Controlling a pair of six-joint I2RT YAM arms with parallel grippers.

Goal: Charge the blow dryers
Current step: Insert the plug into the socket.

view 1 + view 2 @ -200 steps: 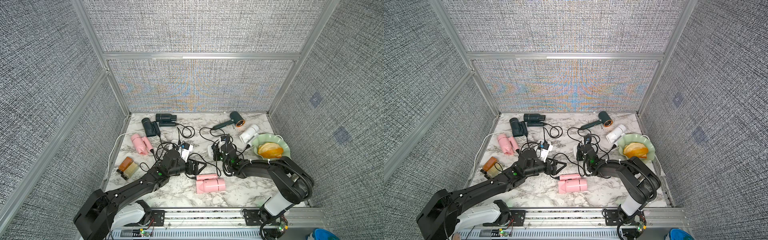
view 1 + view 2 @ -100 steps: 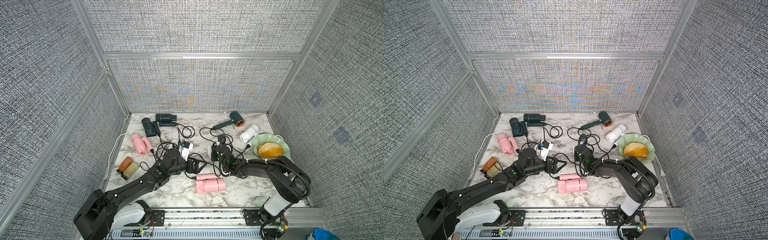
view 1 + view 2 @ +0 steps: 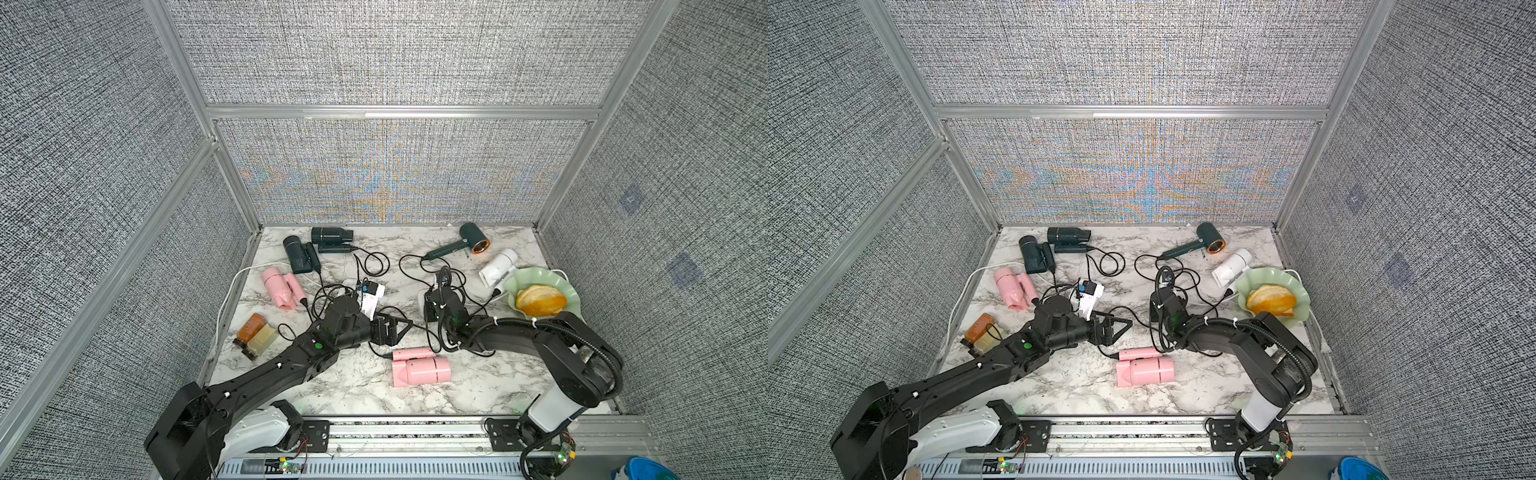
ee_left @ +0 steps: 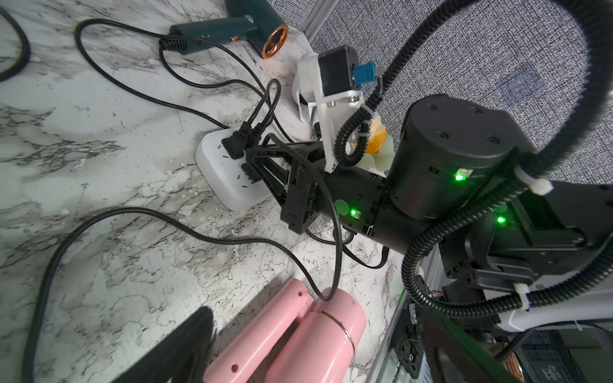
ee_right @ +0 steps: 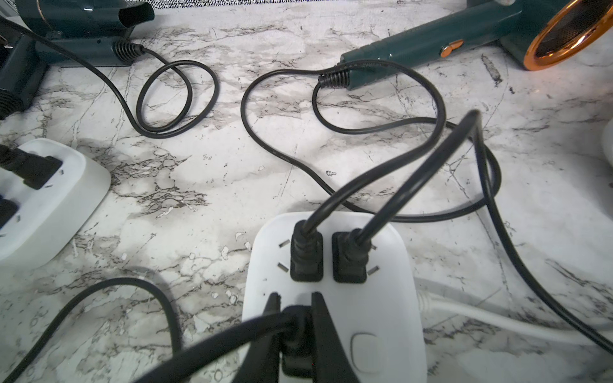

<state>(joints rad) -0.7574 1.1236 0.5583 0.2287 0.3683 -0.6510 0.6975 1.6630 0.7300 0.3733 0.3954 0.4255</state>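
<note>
My right gripper (image 5: 295,298) is shut on a black plug, holding it against the face of a white power strip (image 5: 371,298) that has two other plugs in it. The held plug's cord runs to a pink blow dryer (image 3: 422,365) near the table's front. My left gripper (image 3: 399,328) stands open and empty just above that dryer (image 4: 298,338). Another pink dryer (image 3: 280,286) lies at the left, and two dark teal ones (image 3: 297,253) (image 3: 330,235) lie at the back left. The copper-ringed green one (image 3: 469,241) and a white one (image 3: 498,266) are at the back right.
A second white power strip (image 5: 43,199) with plugs sits to the left. Black cords loop across the marble between the arms. An amber bottle (image 3: 254,336) lies at the left edge. A green plate (image 3: 540,278) with orange food stands at the right. Walls enclose three sides.
My right gripper has shifted slightly left over the strip with the plug in it. The left arm has barely moved and its gripper stays open.
</note>
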